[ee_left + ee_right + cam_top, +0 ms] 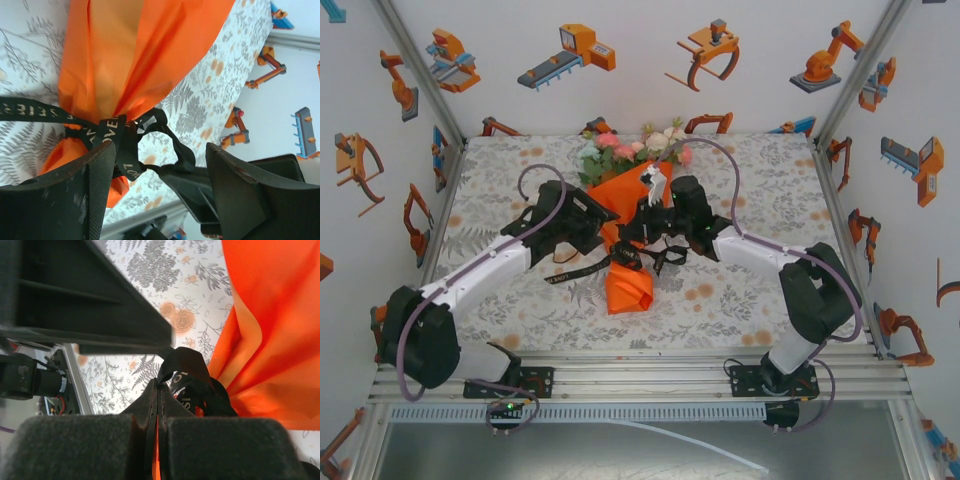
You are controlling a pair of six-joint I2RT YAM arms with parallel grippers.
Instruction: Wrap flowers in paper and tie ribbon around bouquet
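— Between the fingers of the left gripper point(161, 150), what lies there?
— The ribbon point(117, 132) knot, cinched round the paper point(135, 45) at its narrow waist. Those fingers stand apart and grip nothing; one strand brushes the inner face of one finger.
— And the right gripper point(158, 385)?
— Fingers pressed together, pinching a ribbon loop at their tips, with the paper just beyond.
— The flowers point(635, 148)?
— Out past both sets of fingers, at the cone's wide end.
— Which step, then?
— Tying, I judge; the wrap looks done. Next the left should close on a free strand and pull against the right to tighten the knot.
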